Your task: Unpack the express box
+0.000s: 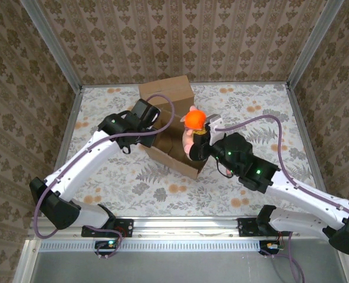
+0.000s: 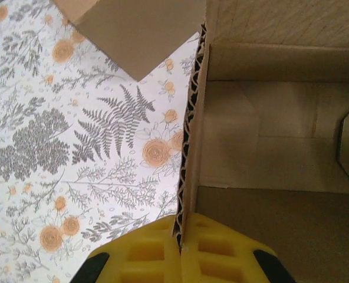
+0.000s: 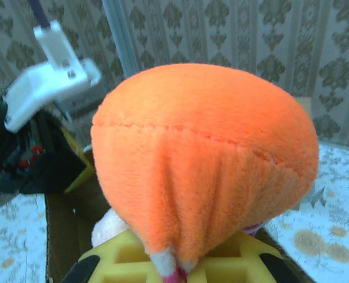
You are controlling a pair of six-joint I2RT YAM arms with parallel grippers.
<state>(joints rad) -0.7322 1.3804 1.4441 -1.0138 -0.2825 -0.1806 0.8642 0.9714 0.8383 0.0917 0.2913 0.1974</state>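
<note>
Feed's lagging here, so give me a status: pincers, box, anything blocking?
Left pincer shut on box wall. Right pincer shut on plush toy, over the box. No obstruction seen above it.

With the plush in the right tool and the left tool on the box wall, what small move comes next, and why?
Probably carry the plush toy sideways, toward the bare table on the right arm's side. The right tool is shut on the toy over the open box, while the left tool pinches the box wall, which should steady it.
</note>
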